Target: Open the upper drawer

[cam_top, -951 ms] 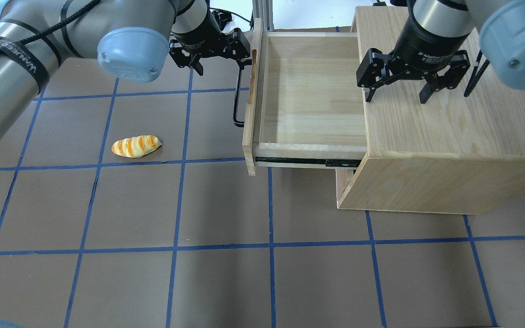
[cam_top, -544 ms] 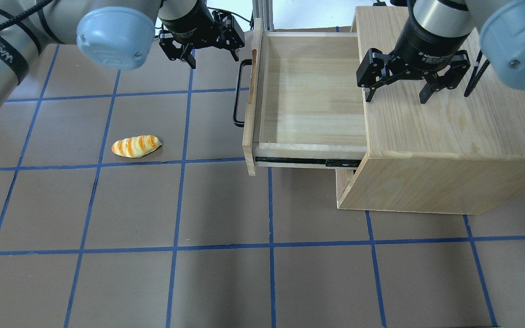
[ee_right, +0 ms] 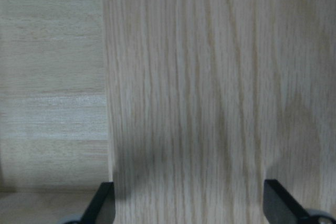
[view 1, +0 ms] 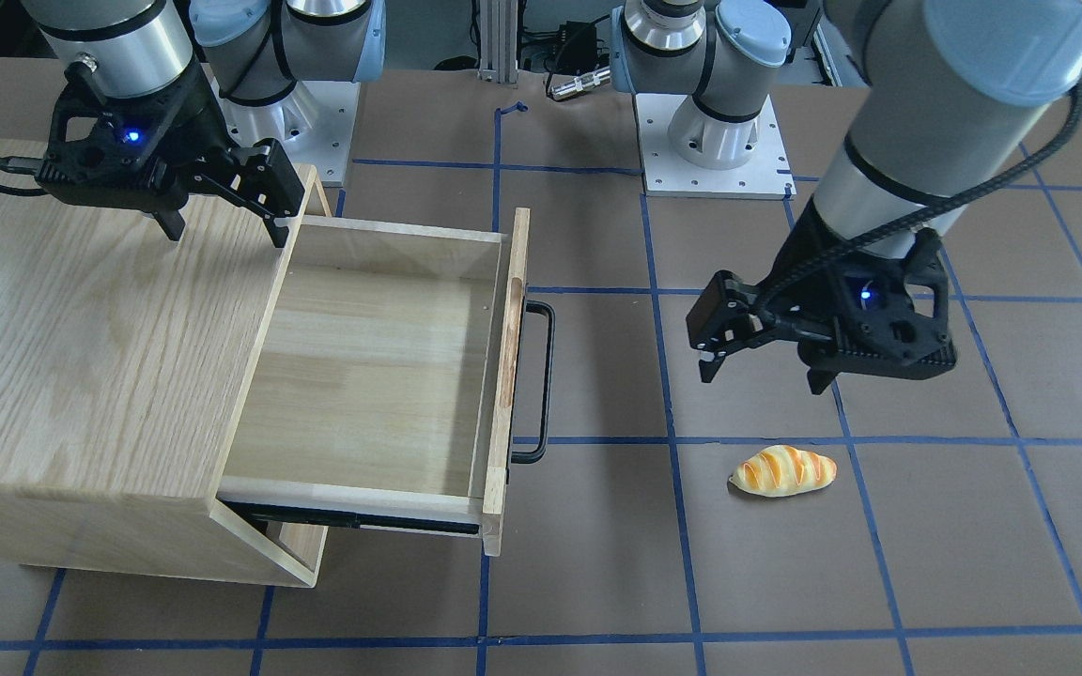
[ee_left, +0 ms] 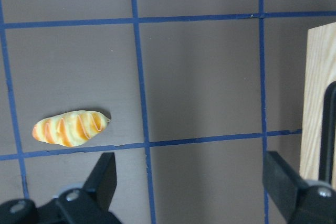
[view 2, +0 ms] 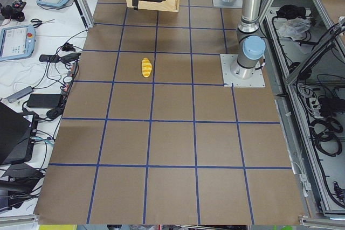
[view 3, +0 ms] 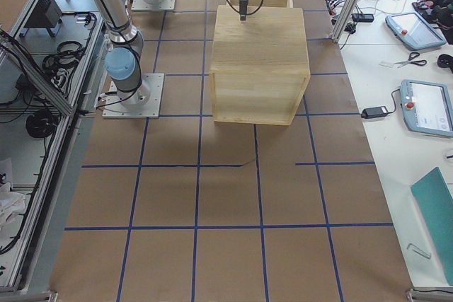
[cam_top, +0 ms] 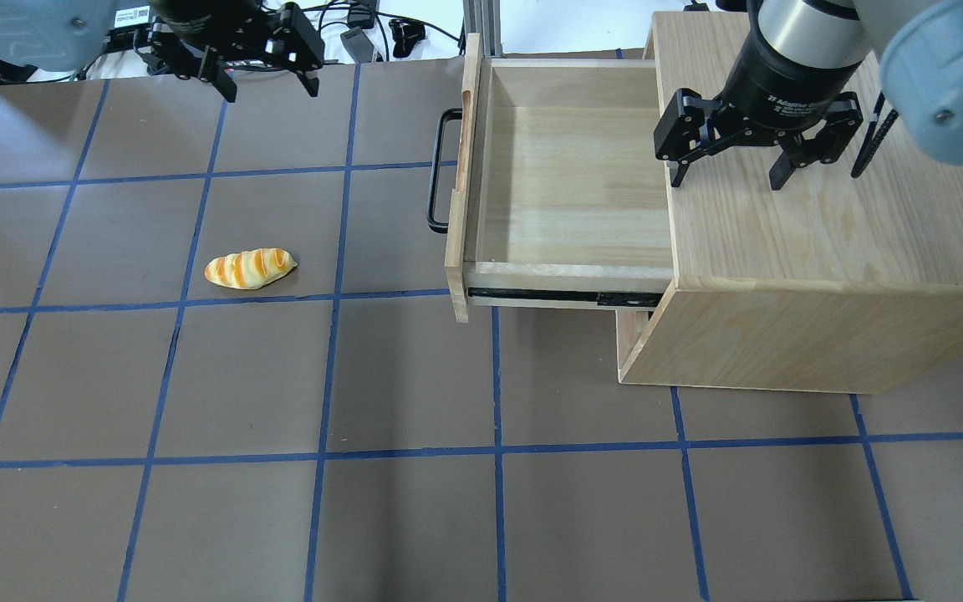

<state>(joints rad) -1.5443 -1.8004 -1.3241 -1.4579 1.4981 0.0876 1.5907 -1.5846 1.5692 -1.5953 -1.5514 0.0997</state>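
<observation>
The upper drawer [cam_top: 565, 184] stands pulled far out of the oak cabinet [cam_top: 824, 234] and is empty. Its black bar handle [cam_top: 440, 171] faces left. The drawer [view 1: 381, 376] and handle [view 1: 541, 380] also show in the front view. My left gripper [cam_top: 268, 86] is open and empty, above the table well to the left of the handle; it also shows in the front view [view 1: 762, 377]. My right gripper [cam_top: 726, 180] is open and empty, just above the cabinet top near its edge over the drawer [view 1: 226, 233].
A toy bread roll [cam_top: 249, 268] lies on the brown table left of the drawer, below my left gripper in the wrist view [ee_left: 71, 128]. The drawer's front panel [ee_left: 317, 103] shows at that view's right edge. Blue tape lines grid the table.
My left gripper has moved away from the drawer handle, leftward and toward the table's far edge, staying open. The drawer stays pulled out. The right arm has not moved.
</observation>
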